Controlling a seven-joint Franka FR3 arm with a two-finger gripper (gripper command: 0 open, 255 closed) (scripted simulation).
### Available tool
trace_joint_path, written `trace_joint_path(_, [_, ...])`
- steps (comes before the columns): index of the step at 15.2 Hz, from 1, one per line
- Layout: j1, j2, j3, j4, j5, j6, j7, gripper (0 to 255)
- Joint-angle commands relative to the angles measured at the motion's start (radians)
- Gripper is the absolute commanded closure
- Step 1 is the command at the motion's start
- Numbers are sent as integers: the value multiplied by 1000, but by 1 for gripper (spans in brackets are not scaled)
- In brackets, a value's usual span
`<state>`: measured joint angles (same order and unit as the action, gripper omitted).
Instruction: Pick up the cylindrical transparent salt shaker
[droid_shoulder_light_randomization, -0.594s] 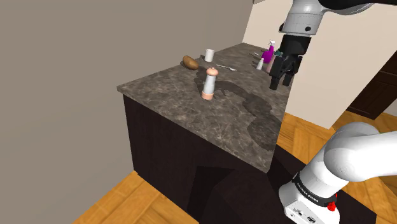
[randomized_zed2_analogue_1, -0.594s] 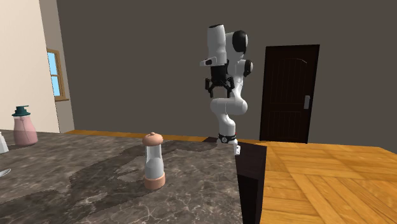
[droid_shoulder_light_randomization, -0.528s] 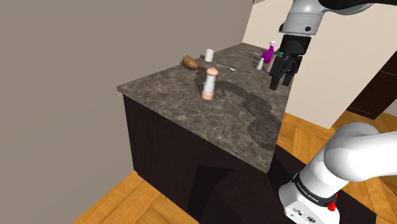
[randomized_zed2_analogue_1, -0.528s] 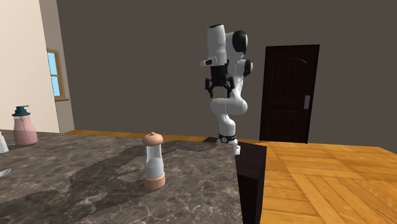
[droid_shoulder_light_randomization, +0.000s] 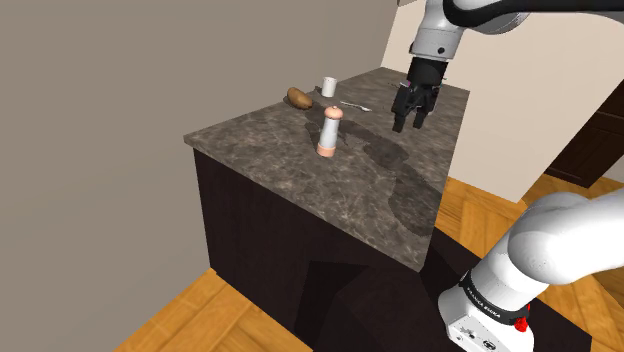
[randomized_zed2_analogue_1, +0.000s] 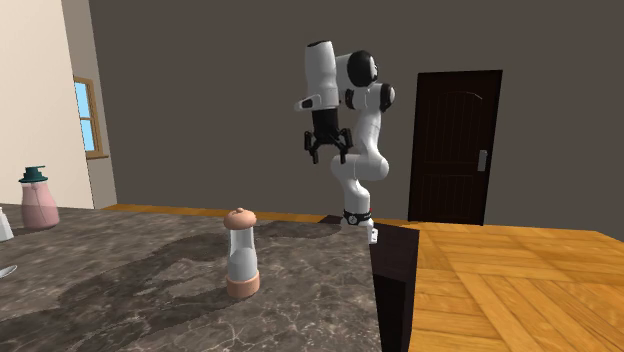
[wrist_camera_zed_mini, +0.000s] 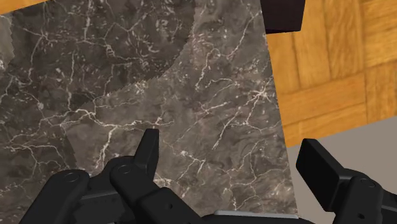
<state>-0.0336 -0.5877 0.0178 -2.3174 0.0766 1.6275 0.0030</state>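
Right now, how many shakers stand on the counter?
1: the shaker stands upright on the counter, apart from the cup. The arm hides only bottles behind it.

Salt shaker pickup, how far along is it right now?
Done: nothing yet; the salt shaker stands upright on the marble counter, untouched. In hand: the gripper hangs open above the counter, apart from the shaker, with bare marble between its fingers in the wrist view. Left: line up with the shaker, come down, close on it and lift.
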Motion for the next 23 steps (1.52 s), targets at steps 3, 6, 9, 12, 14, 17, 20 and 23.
trace_joint_path(3, [-8, 140, -24, 81, 2, 80, -35, 0])
trace_joint_path(6, [-11, 246, -41, 150, 9, 131, -61, 0])
trace_joint_path(9, [-15, 353, -57, 230, 21, 170, -87, 0])
trace_joint_path(12, [-19, 461, -70, 323, 37, 198, -113, 0])
trace_joint_path(14, [-23, 533, -78, 391, 50, 211, -131, 0])
trace_joint_path(17, [-31, 644, -86, 504, 72, 219, -155, 0])
trace_joint_path(20, [-42, 758, -91, 634, 96, 216, -176, 0])
trace_joint_path(23, [-54, 866, -93, 766, 117, 201, -192, 0])
